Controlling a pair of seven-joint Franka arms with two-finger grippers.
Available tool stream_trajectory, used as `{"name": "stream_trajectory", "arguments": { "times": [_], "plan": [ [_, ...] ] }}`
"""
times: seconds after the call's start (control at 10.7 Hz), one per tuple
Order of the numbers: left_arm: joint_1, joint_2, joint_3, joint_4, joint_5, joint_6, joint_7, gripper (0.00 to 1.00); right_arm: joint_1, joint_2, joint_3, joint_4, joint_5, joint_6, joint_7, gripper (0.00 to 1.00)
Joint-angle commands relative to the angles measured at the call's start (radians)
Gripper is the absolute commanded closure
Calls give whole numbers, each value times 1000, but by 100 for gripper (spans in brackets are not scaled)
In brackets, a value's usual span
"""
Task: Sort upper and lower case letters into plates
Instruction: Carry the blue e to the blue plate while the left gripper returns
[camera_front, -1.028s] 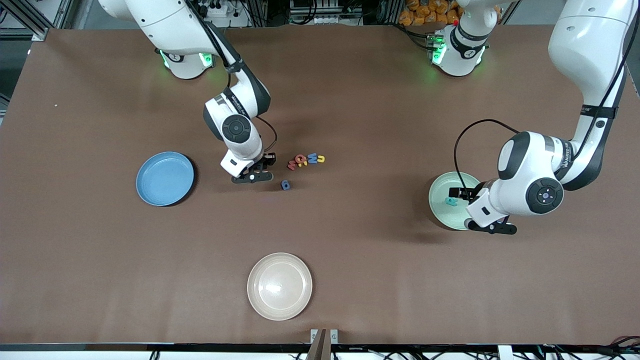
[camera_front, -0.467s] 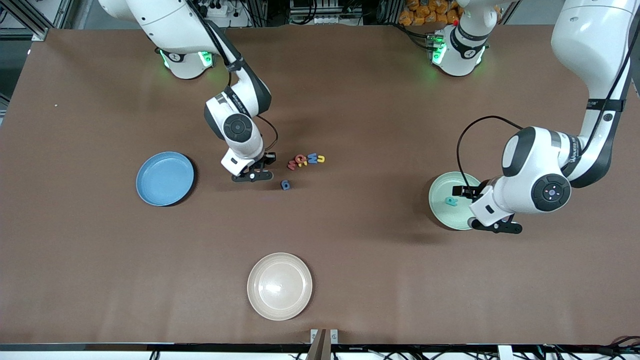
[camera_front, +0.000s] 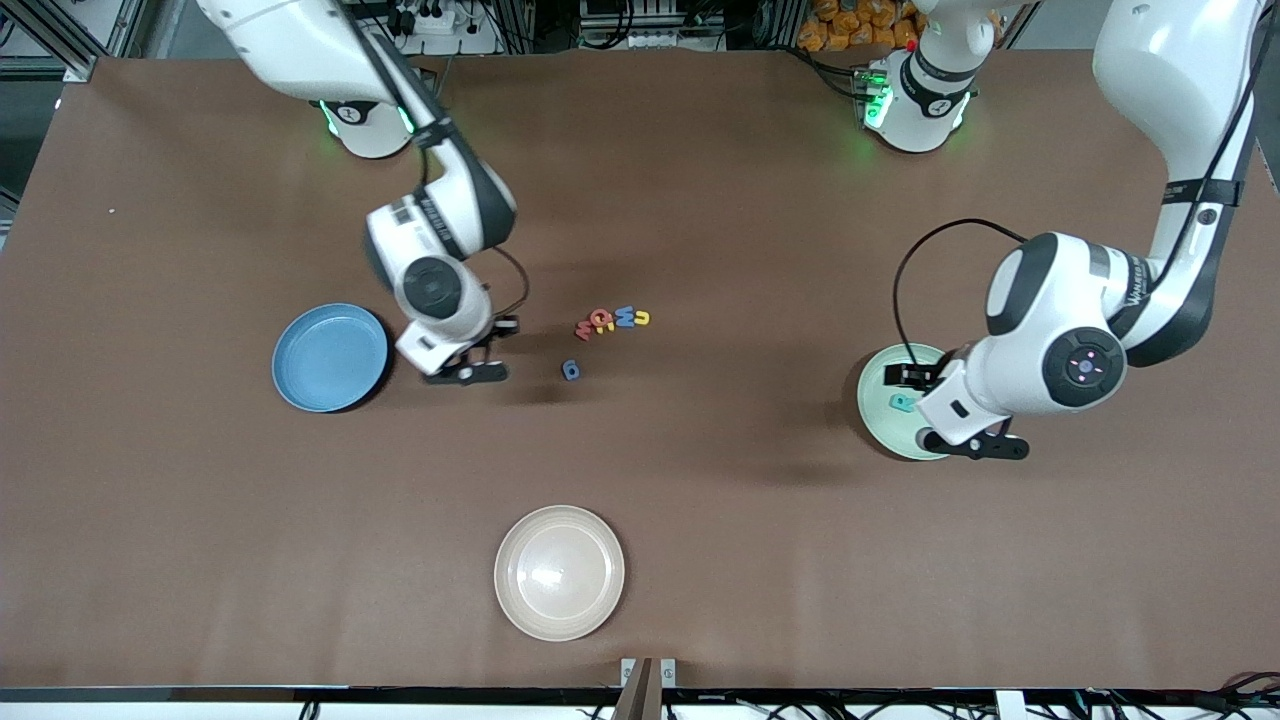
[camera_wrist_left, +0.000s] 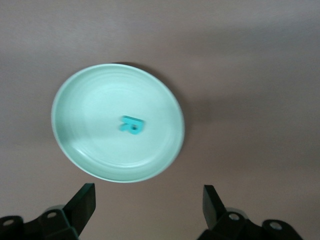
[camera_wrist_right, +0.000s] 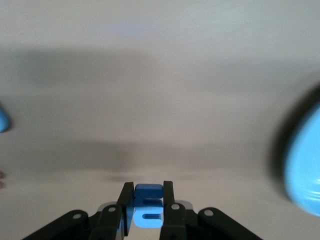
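Observation:
My right gripper (camera_wrist_right: 148, 192) is shut on a small blue letter (camera_wrist_right: 148, 205), pinched between its two fingers. In the front view this gripper (camera_front: 495, 338) hangs over bare table between the mid-blue plate (camera_front: 300, 350) and the loose letters. A row of red, yellow and blue letters (camera_front: 612, 320) lies mid-table, and a single dark blue letter (camera_front: 571, 370) lies a little nearer the camera. The left gripper (camera_wrist_left: 148, 200) is open and holds nothing, by the rim of the mint green plate (camera_wrist_left: 90, 115), which holds a teal letter R (camera_wrist_left: 132, 124). From the front, that plate (camera_front: 878, 385) is partly hidden by the left gripper (camera_front: 915, 388).
A cream-beige plate (camera_front: 559, 571) stands near the table's front edge, nearer the camera than the letters. The blue plate's rim (camera_wrist_right: 302, 170) shows at the edge of the right wrist view. Brown table surface lies between the plates.
The right gripper has closed on the blue letter and carried it toward the blue plate. The left arm has shifted slightly over the mint plate, where the teal R lies.

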Motion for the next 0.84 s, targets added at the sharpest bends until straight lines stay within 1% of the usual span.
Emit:
{"name": "stream_trajectory", "arguments": {
  "times": [0.0,0.09,0.19,0.28,0.37,0.47,0.56,0.65,0.75],
  "plan": [
    [-28,-11,-73,0,-13,-22,-226,5,-165,-56,6,-26,16,-62,-224,91],
    [-54,-5,-90,0,-15,-11,-320,5,-216,-52,4,-26,0,-64,-278,91],
    [-111,5,-98,2,-18,-3,-423,5,-256,-44,3,-26,-36,-62,-288,89],
    [-158,15,-97,3,-6,19,-524,7,-304,-35,3,-28,-100,-55,-293,89],
    [-192,24,-97,3,-2,80,-601,8,-348,-10,3,-25,-156,-38,-314,89],
    [-232,43,-97,0,-4,133,-672,8,-390,13,4,-26,-161,-6,-342,87],
    [-277,67,-95,2,-1,182,-751,8,-405,30,6,-28,-161,10,-374,80],
    [-321,83,-92,2,-1,246,-820,7,-407,37,6,-28,-159,15,-377,40],
    [-367,107,-84,2,2,301,-883,7,-407,37,6,-28,-159,15,-379,4]
  ]
}}
